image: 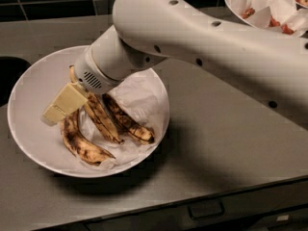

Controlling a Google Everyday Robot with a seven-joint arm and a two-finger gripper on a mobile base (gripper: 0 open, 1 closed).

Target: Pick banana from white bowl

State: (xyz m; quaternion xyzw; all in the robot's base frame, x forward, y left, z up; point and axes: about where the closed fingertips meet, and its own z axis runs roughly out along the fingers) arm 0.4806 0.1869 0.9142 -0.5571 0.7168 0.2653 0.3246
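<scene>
The white bowl (30,88) sits on the grey counter at the left, lined with crumpled white paper (139,97). Three overripe bananas lie in it. The banana (103,121), long and nearly straight with brown-black streaks, lies in the middle, its upper end showing past my gripper. A short curved banana (82,146) lies to its left and a darker one (131,124) to its right. My gripper (62,105) is down inside the bowl, its cream-coloured end over the left bananas' upper parts. My white arm (192,37) covers the bowl's far right rim.
A smaller white bowl (245,1) with paper and red bits stands at the back right corner. A dark recess (9,76) lies left of the bowl. The counter's front edge (159,201) runs below, with a drawer handle (207,210) under it.
</scene>
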